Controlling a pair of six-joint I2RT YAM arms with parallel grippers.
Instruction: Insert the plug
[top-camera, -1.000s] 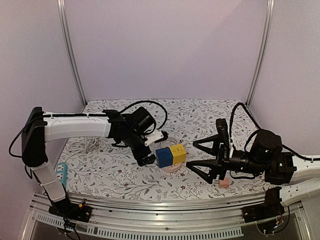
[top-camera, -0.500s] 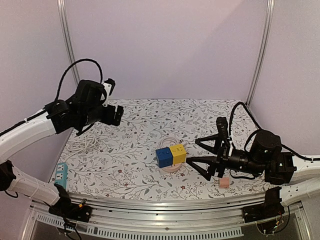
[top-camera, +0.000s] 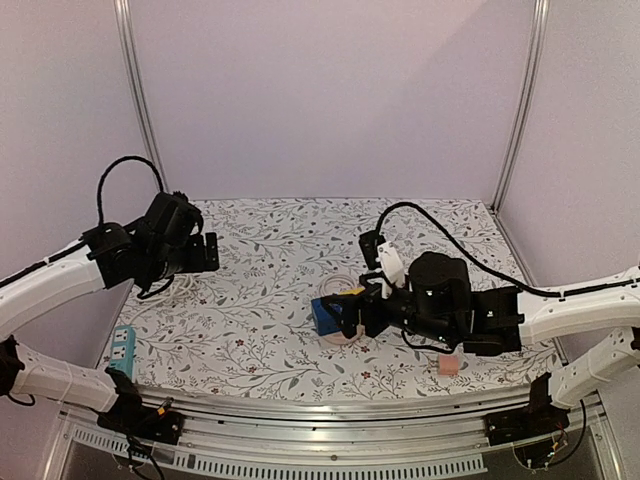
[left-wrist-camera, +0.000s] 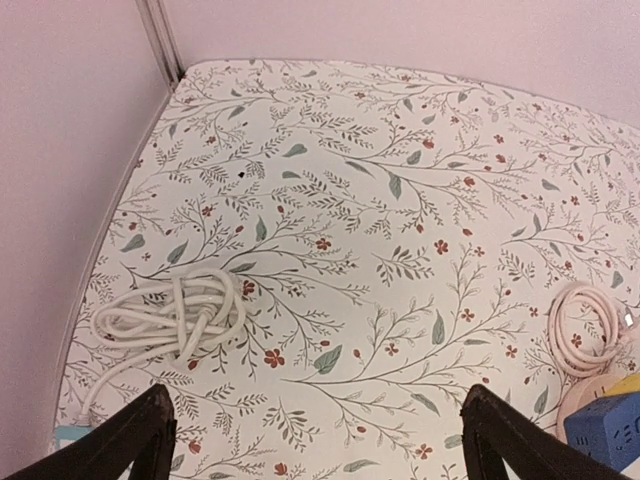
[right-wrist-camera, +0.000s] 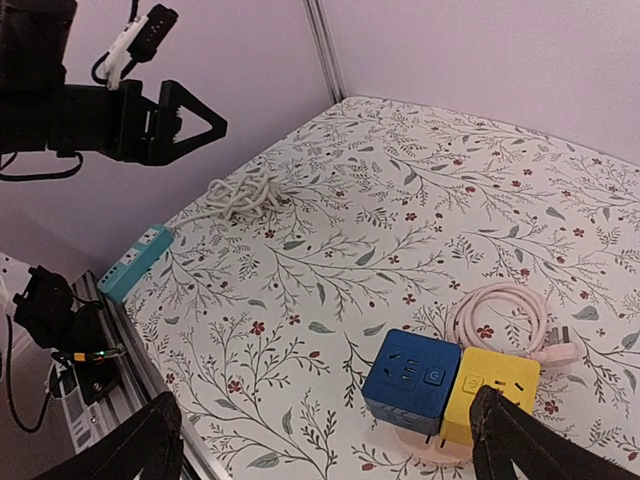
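1. Teal power strip (top-camera: 122, 350) lies at the far left edge of the table (left-wrist-camera: 400, 130), near the left arm's base. Its sockets are too small to read from any view.
2. Just behind the strip a white cable (left-wrist-camera: 170, 315) lies in a loose bundle on the flowered cloth, and one end of it runs toward the strip.
3. The left gripper (left-wrist-camera: 315, 393) hangs above this left part of the table with its two black fingers (left-wrist-camera: 135, 445) spread wide, and nothing is between them.
4. Near the middle of the table a pink cable (right-wrist-camera: 500, 315) lies in a flat coil. Its plug (right-wrist-camera: 560, 352) rests on the cloth at the edge of the coil, just beside the yellow cube, and no gripper touches it.
5. The blue cube (right-wrist-camera: 410, 375) and the yellow cube (right-wrist-camera: 490, 385) stand side by side and touch each other, on a round pink base (right-wrist-camera: 425, 440). The blue cube shows socket holes and a round button on its top face. The yellow cube carries small marks, but they are too fine to read.
6. The right gripper (right-wrist-camera: 325, 396) hovers well clear of the two cubes. Its fingers (right-wrist-camera: 530, 440) are far apart, one overlapping the yellow cube in the wrist view, and it holds nothing.
7. A small pink block (top-camera: 449, 365) lies on the cloth to the right, under the right arm.
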